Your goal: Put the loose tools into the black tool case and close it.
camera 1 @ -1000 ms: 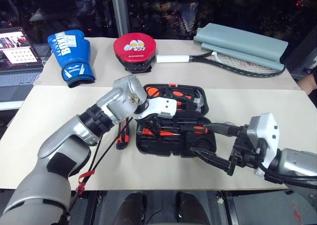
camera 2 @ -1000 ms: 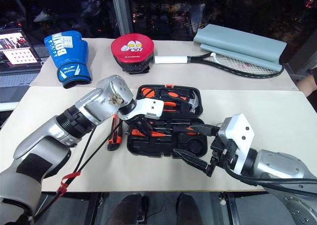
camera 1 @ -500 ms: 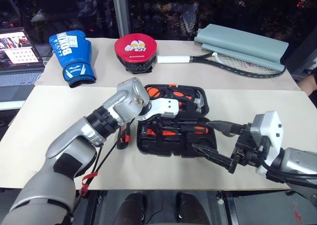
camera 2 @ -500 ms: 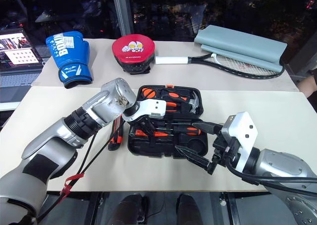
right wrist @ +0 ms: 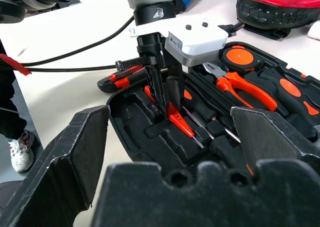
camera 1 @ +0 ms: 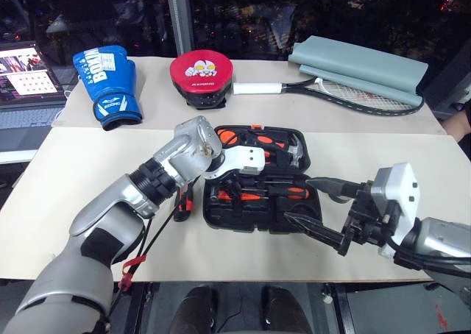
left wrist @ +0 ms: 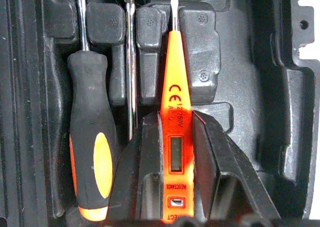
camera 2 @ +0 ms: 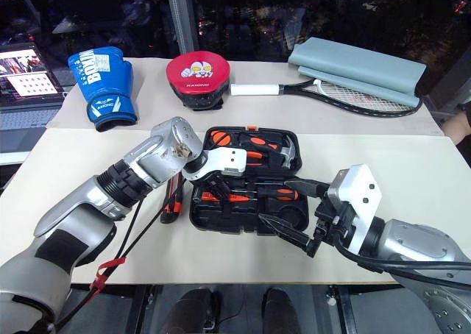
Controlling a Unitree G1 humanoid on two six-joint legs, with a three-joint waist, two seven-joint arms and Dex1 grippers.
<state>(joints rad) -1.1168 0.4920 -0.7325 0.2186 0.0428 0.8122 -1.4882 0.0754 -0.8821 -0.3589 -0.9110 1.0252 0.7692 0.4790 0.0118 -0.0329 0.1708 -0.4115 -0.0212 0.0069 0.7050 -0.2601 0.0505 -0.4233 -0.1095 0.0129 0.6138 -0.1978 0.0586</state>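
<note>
The slim orange tester screwdriver (left wrist: pixel 173 117) lies flat in a recess of the open black tool case (camera 1: pixel 263 178). In the left wrist view its long axis runs in line with the left pincer (left wrist: pixel 175 152), the bare flat blade tip pointing away from the wrist and the butt end back between the fingers. It is a thin, translucent orange stick with black "CE" lettering, a small grey window and a narrow metal blade. The two black fingers (left wrist: pixel 145 157) of the left pincer stand on either side of its rear half, close against it; I cannot tell whether they press on it or have let go of it.

Beside the tester in the case, running parallel, is a thin steel shaft and then a screwdriver with a black handle and orange inlay (left wrist: pixel 92 152), its shaft pointing the same way as the tester's blade. The far half of the case holds orange-handled pliers (right wrist: pixel 247 89) and a hammer (camera 1: pixel 294 154).

The case sits in the middle of the tabletop (camera 1: pixel 73 194), lid open. An orange-and-black utility knife (right wrist: pixel 122 76) lies on the tabletop just beside the case's left edge, near the left arm.

The right pincer (camera 1: pixel 313 205) hovers at the case's near right corner, its fingers spread wide apart and holding nothing.
</note>
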